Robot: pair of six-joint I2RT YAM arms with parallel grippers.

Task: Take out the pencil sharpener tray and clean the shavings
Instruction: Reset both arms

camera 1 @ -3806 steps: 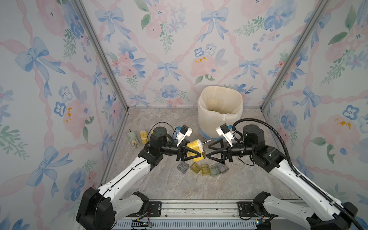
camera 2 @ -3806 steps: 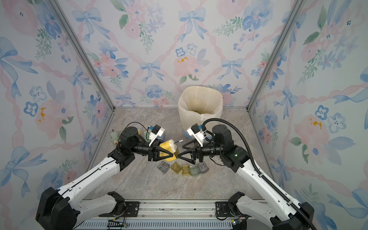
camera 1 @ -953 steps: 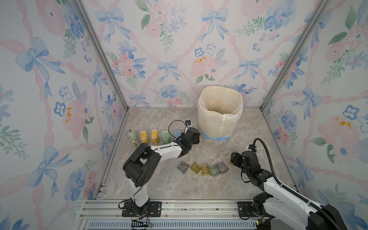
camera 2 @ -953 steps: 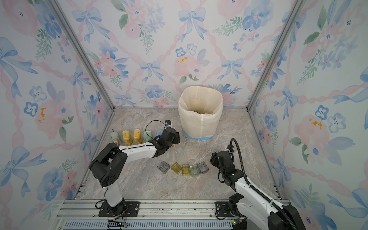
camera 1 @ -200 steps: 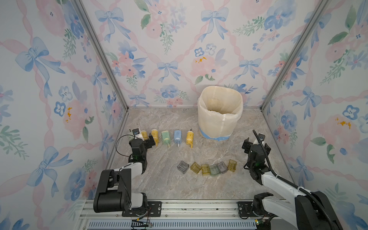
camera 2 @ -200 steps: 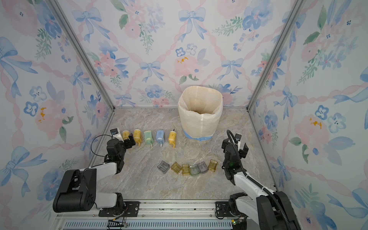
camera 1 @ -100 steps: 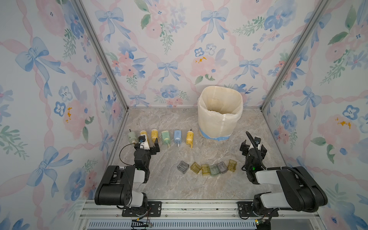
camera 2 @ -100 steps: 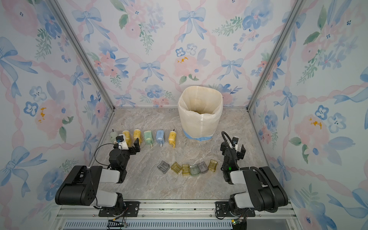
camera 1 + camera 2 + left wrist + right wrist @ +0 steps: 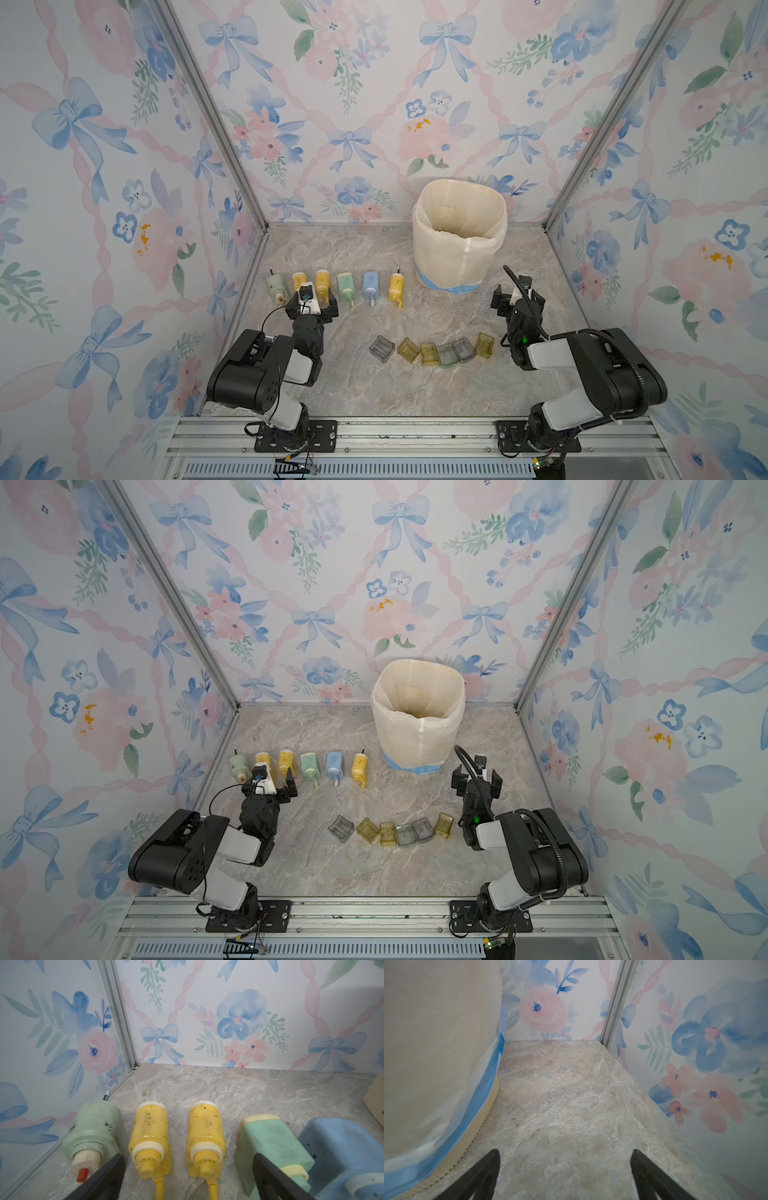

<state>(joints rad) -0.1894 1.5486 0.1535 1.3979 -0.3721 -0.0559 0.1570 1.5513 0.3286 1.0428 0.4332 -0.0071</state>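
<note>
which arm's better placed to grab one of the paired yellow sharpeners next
Left, probably: the open left end effector sits right before the paired yellow sharpeners, both framed in its wrist view. The right end effector faces bare floor beside the bin.

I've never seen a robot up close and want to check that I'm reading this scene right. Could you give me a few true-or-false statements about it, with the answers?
1. Six sharpeners lie in a row on the table. True.
2. The right hand is gripping something. False: it is open and empty.
3. The trays are inside the bin. False: six trays lie in a row on the table, nearer the robot than the sharpeners.
4. The left hand is open. True.
5. The blue sharpener lies between a green one and a yellow one. True.
</note>
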